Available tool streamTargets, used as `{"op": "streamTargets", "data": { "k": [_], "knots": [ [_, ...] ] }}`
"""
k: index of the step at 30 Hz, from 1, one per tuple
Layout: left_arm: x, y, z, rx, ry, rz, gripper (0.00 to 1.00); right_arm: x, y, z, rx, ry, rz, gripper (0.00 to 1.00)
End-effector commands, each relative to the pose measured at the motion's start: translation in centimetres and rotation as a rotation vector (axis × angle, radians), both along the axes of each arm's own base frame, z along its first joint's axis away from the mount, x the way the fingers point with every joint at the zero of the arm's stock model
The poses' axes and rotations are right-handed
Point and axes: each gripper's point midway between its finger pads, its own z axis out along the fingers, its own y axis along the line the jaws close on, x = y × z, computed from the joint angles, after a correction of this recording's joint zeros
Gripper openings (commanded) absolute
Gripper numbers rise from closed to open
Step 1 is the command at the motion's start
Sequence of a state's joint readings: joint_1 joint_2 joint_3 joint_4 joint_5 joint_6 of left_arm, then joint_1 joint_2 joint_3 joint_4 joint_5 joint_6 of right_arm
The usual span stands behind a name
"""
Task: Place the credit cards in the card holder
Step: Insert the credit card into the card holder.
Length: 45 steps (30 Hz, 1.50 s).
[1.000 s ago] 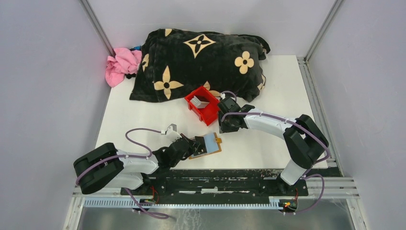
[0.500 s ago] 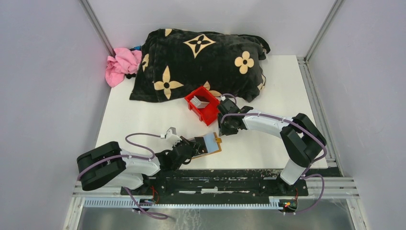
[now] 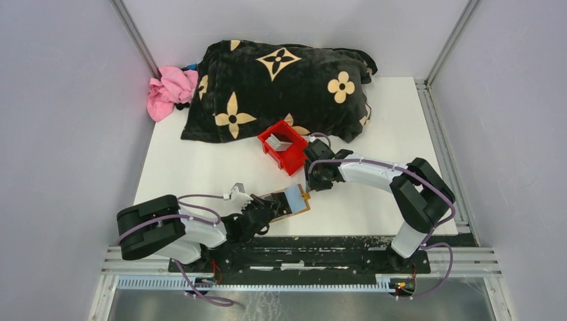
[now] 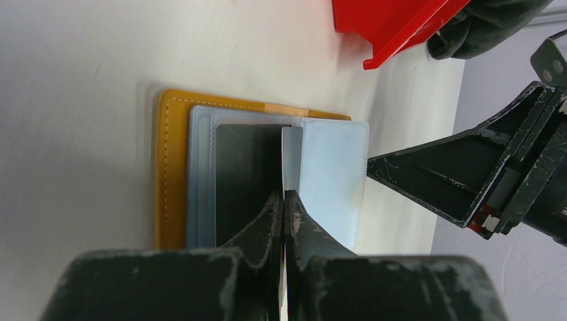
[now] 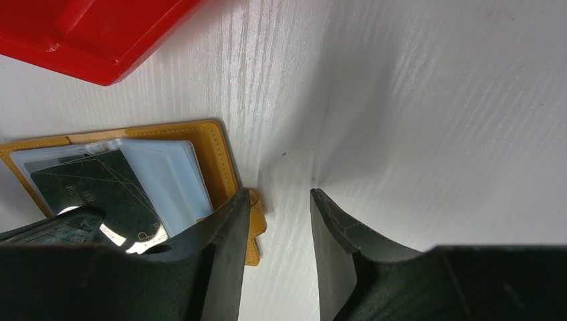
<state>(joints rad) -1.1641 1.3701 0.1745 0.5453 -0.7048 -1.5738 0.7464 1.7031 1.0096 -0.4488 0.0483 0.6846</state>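
The left arm (image 3: 194, 227) has been swung nearer its base over the last second, yet the left gripper (image 4: 284, 197) is kept clamped on a white card (image 4: 291, 157), held edge-on at the clear pockets of the open holder (image 3: 295, 199), at six o'clock on the surface (image 3: 200, 167). The right gripper (image 5: 281, 194), jaws apart, has been eased onto the holder's three o'clock edge, seemingly to steady it. Insertion is judged under way; more cards (image 3: 277, 142) are left in the bin (image 3: 294, 162) at the holder's twelve o'clock.
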Motion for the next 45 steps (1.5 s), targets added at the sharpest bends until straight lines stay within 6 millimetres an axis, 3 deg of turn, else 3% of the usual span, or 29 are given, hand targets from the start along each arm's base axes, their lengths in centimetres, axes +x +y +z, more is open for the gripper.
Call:
{"op": "streamTargets", "data": {
  "k": [1, 12, 29, 34, 45],
  "knots": [
    [-1.4, 2.8, -3.8, 0.144, 0.071, 0.019, 0.03, -0.1, 0.5, 0.1, 0.012, -0.004, 0.004, 0.45],
    [-2.0, 3.6, -5.2, 0.222, 0.105, 0.043, 0.03, -0.5, 0.2, 0.0, -0.006, 0.007, 0.013, 0.45],
    [-4.4, 4.6, -7.8, 0.44, 0.266, 0.054, 0.03, -0.7, 0.0, -0.3, -0.029, 0.016, 0.006, 0.45],
    [-4.7, 5.1, -7.9, 0.421, 0.264, 0.073, 0.03, -0.3, -1.2, -0.2, -0.092, -0.002, -0.005, 0.45],
    [-4.3, 4.7, -7.2, 0.302, 0.169, 0.028, 0.03, 1.7, -2.3, 3.2, -0.145, -0.122, -0.027, 0.46]
  ]
}}
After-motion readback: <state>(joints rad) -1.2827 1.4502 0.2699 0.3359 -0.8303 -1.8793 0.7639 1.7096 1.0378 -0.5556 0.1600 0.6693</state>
